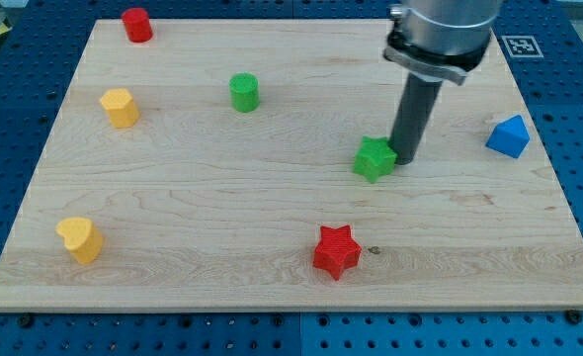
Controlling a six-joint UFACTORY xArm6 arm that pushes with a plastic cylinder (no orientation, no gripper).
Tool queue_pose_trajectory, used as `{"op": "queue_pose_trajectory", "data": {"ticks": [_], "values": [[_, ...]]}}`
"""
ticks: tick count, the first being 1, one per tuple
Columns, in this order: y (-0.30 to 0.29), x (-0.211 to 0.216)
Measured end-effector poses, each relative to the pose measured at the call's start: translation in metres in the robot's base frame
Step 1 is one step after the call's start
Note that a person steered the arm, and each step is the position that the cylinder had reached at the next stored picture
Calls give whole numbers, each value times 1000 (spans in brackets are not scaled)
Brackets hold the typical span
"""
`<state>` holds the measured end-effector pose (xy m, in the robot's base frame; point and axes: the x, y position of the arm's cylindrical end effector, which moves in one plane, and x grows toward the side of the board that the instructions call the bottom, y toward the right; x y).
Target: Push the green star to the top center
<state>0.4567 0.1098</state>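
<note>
Green star [374, 158] sits right of centre on the board, slightly above mid-height. My tip [406, 158] is down on the surface at the star's right side, touching or just beside it; can't tell which. No fingers on this rig, just the straight dark rod under a grey metal collar, so nothing is clamped.

No containers anywhere; every block lies loose on the wooden board [222, 247].

Room around the star: bare wood to its left and above it up to the frame's top edge. Nearest neighbour is the red star [336, 251], below and slightly left, well apart. Blue block [508, 136], angular with a peaked top, sits near the board's right edge, well apart from the rod.

Green cylinder [244, 92] is upper centre-left. Red cylinder [137, 25] is at the upper left, near the top edge. Yellow block [120, 107], shape unclear, is near the left edge. Yellow heart [80, 239] is lower left, close to the left edge.

Board is pale wood with visible grain and one small dark knot just right of the red star. Blue perforated table [578, 119] surrounds it. Blocks look matte and solid-coloured.
</note>
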Motion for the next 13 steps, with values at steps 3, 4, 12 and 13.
{"op": "queue_pose_trajectory", "data": {"ticks": [3, 4, 12, 13], "values": [[-40, 69], [-67, 60], [9, -97], [18, -94]]}}
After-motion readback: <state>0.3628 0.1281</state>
